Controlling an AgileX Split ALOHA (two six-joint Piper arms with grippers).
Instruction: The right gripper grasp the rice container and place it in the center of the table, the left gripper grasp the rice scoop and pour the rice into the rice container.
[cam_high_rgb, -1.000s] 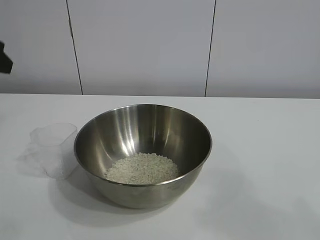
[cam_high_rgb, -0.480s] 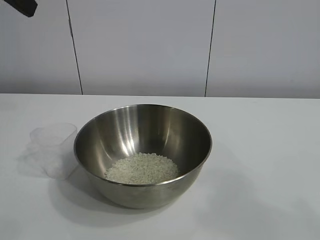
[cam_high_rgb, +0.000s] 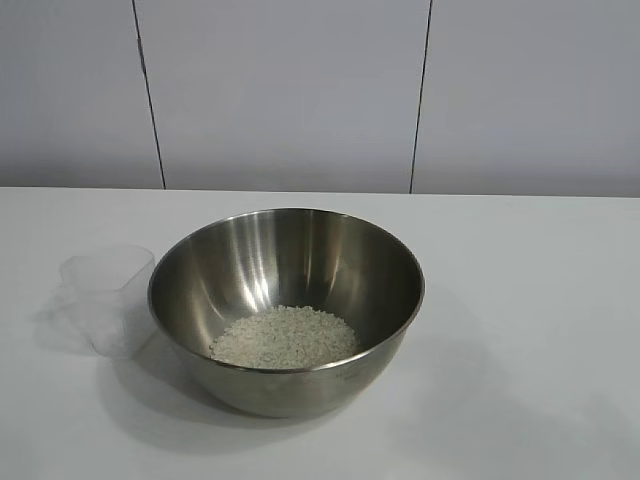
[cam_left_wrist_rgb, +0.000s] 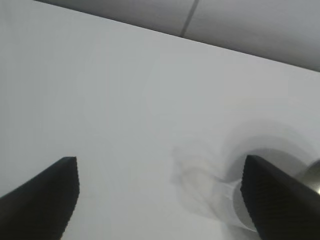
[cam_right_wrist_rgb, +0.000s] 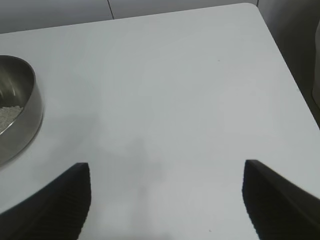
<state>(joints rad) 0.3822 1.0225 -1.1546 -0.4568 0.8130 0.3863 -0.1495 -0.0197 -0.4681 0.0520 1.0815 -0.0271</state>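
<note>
Rice container (cam_high_rgb: 286, 310): deep, round, polished steel, thin rim, mid-counter (cam_high_rgb: 530, 300), holding a loose heap of white rice (cam_high_rgb: 284, 337). Translucent tapered rice scoop (cam_high_rgb: 103, 298) stands just beside it. Left gripper (cam_left_wrist_rgb: 160, 200) and right gripper (cam_right_wrist_rgb: 165, 200) spread wide, empty.

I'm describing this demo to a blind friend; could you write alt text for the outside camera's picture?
A large shiny steel rice container sits on a white table, with a loose heap of white rice in its bottom. A small clear plastic rice scoop stands upright and looks empty, close beside its left side. No robot arm shows in this view.
</note>
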